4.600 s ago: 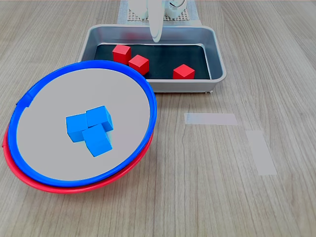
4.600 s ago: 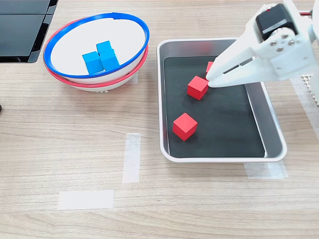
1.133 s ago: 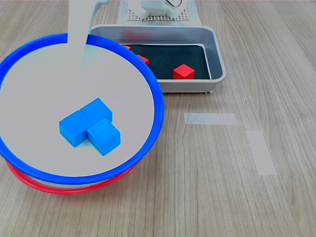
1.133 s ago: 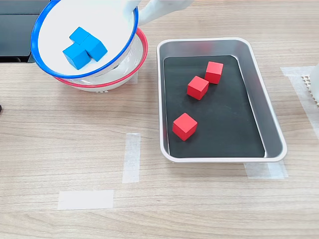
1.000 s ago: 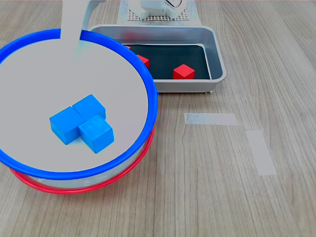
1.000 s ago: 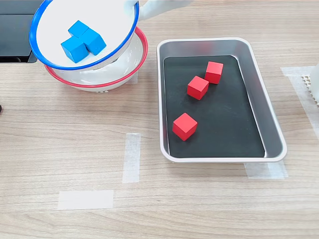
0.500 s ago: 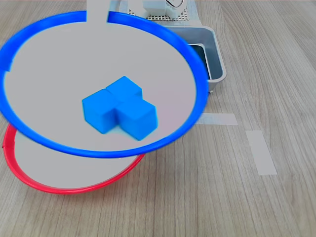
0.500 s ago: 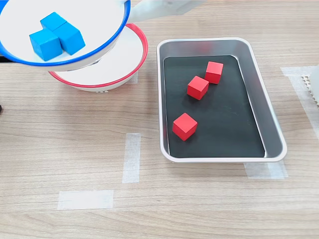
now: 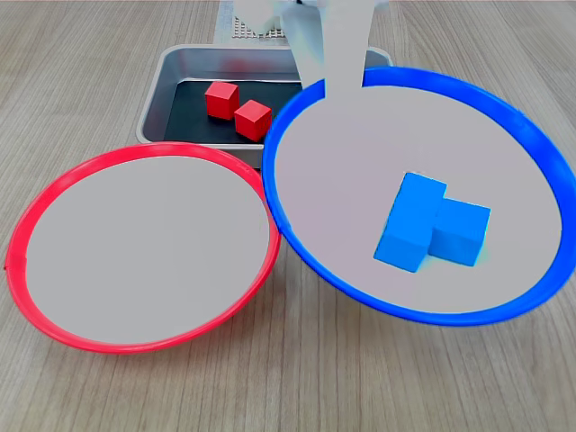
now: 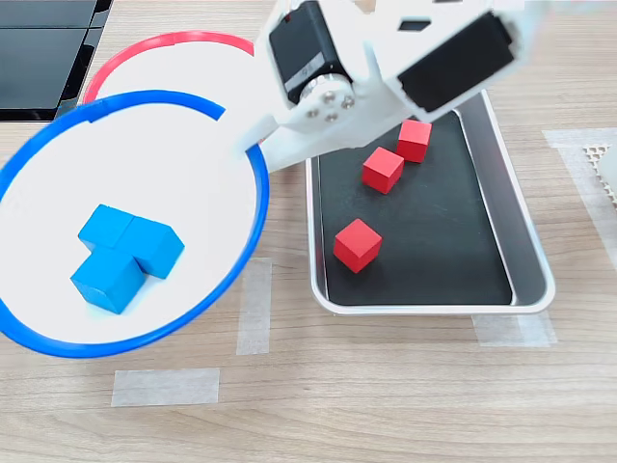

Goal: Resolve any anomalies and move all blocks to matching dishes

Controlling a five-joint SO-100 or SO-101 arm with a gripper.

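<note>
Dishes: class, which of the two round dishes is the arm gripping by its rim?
The blue-rimmed dish, holding three blue blocks. The gripper clamps its rim; the empty red-rimmed dish lies untouched on the table.

Blue-rimmed dish (image 9: 531, 135) (image 10: 253, 183) is up off the table, tilted, pale grey inside, with three blue blocks (image 9: 430, 225) (image 10: 122, 256) clustered touching each other on its floor. Red-rimmed dish (image 9: 54, 193) (image 10: 174, 40) sits flat on the wood, partly hidden behind the blue one in the second exterior view. Three red blocks (image 10: 383, 170) lie apart on the black floor of the metal tray (image 10: 521, 217); the first exterior view shows only two (image 9: 237, 109).
</note>
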